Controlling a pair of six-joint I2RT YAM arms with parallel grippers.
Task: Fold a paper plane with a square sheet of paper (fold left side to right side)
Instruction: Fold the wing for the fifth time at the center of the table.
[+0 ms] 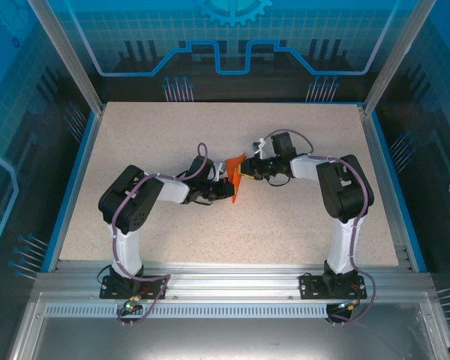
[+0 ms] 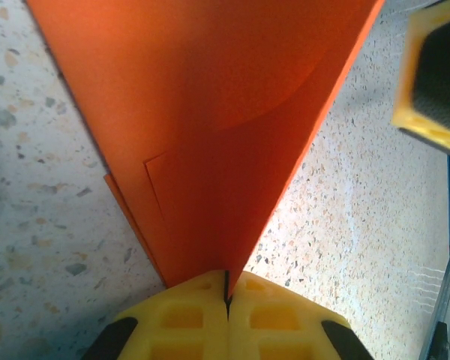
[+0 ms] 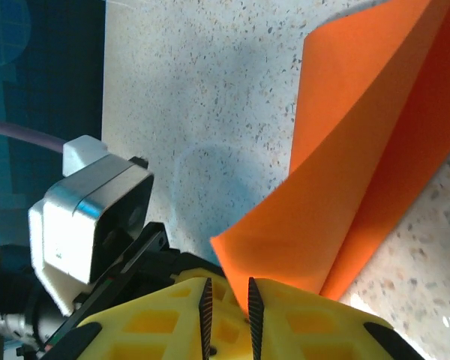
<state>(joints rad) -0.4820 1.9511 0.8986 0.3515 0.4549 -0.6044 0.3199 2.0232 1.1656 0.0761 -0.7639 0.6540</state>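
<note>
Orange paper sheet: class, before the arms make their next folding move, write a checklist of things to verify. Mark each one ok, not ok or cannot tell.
1. Left claw shut on the thin bright orange paper sheet: ok, the sheet comes out from between its closed fingers.
2. Right claw gripping the sheet: not ok, its jaws stand slightly apart with the sheet's corner just ahead of them.
3. Sheet lifted and curled over for the fold: ok.
4. Sheet's edges lined up: cannot tell.
5. Claws apart from each other: ok.
6. Sheet untorn where it shows: ok.
</note>
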